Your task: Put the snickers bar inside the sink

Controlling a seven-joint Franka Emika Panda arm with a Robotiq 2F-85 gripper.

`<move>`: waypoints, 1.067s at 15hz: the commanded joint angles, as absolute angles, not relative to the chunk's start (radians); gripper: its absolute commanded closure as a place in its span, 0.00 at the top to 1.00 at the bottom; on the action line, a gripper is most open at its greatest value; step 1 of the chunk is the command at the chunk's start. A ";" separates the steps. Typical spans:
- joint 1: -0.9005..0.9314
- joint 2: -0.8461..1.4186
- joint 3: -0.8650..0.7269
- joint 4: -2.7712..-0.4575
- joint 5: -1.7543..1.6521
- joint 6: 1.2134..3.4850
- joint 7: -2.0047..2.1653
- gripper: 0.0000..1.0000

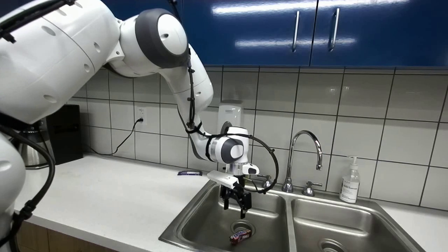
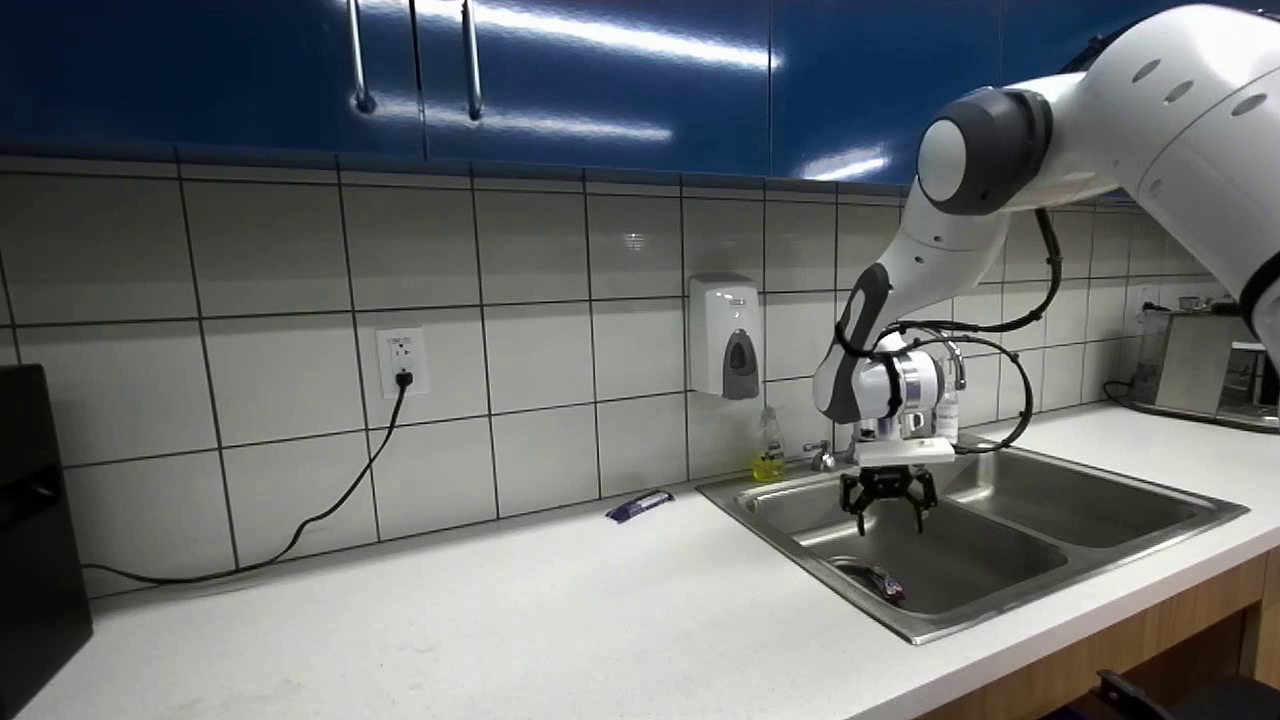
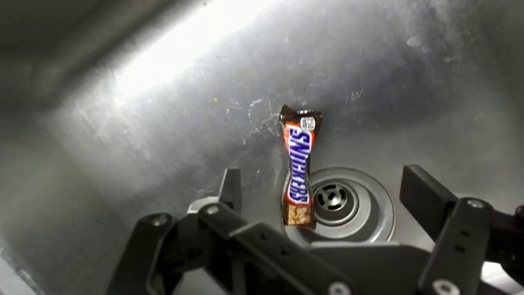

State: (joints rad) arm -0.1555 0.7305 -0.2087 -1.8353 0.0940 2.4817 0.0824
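The snickers bar (image 1: 240,237) lies on the floor of a basin of the stainless-steel sink (image 1: 175,224), partly over the drain's rim. The bar (image 2: 886,584) and the sink (image 2: 870,612) also show in an exterior view. In the wrist view the bar (image 3: 298,168) has its brown wrapper and logo facing up, with the round drain (image 3: 332,198) beside it. My gripper (image 1: 234,210) hangs above that basin, pointing down, apart from the bar. In the wrist view the gripper (image 3: 321,178) has its fingers wide apart with nothing held between them.
A dark purple wrapped bar (image 1: 189,173) lies on the counter by the wall. A gooseneck faucet (image 1: 290,154) and a pump bottle (image 1: 350,185) stand behind the sink. A yellow soap bottle (image 2: 768,460) stands at its back corner. Blue cabinets (image 1: 252,31) hang above.
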 commanded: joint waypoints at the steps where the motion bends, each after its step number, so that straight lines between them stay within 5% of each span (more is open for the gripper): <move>1: -0.121 0.565 -0.213 -2.019 0.022 2.430 0.080 1.00; 16: -0.113 0.060 -0.207 -2.598 -0.151 2.428 0.060 1.00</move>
